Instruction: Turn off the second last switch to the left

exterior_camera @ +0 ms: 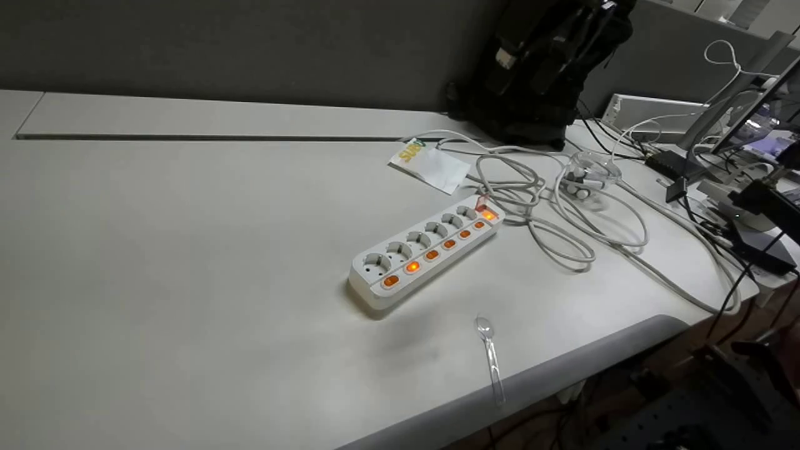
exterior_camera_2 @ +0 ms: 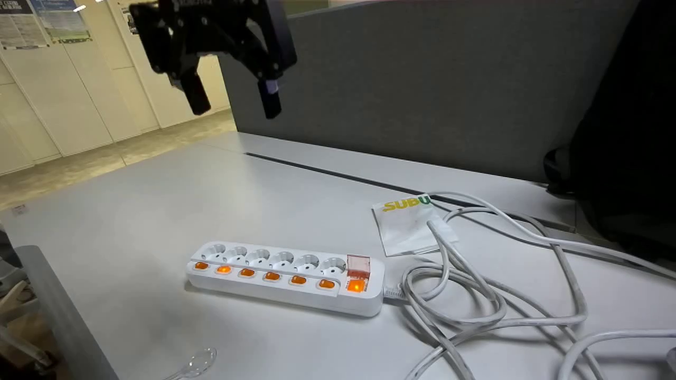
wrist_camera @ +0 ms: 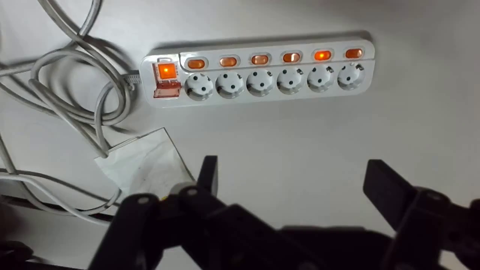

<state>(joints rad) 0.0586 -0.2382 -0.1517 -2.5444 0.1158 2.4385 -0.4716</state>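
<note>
A white power strip lies on the table in both exterior views (exterior_camera: 431, 245) (exterior_camera_2: 285, 298) and across the top of the wrist view (wrist_camera: 258, 67). It has a row of orange switches beside empty sockets. The second switch from the end away from the cord glows in all views (exterior_camera: 412, 267) (exterior_camera_2: 224, 269) (wrist_camera: 323, 55). The end switch (exterior_camera_2: 201, 265) beside it and the other small switches look unlit. The larger main switch (exterior_camera_2: 356, 285) near the cord also glows. My gripper (exterior_camera_2: 236, 105) is open and empty, high above the table; it also shows in the wrist view (wrist_camera: 292, 168).
A coiled grey cable (exterior_camera: 519, 187) lies at the strip's cord end, with a white napkin (exterior_camera_2: 414, 227) beside it. A clear plastic spoon (exterior_camera: 490, 356) lies near the table's front edge. A black backpack (exterior_camera: 544, 69) stands against the dark partition (exterior_camera: 250, 50).
</note>
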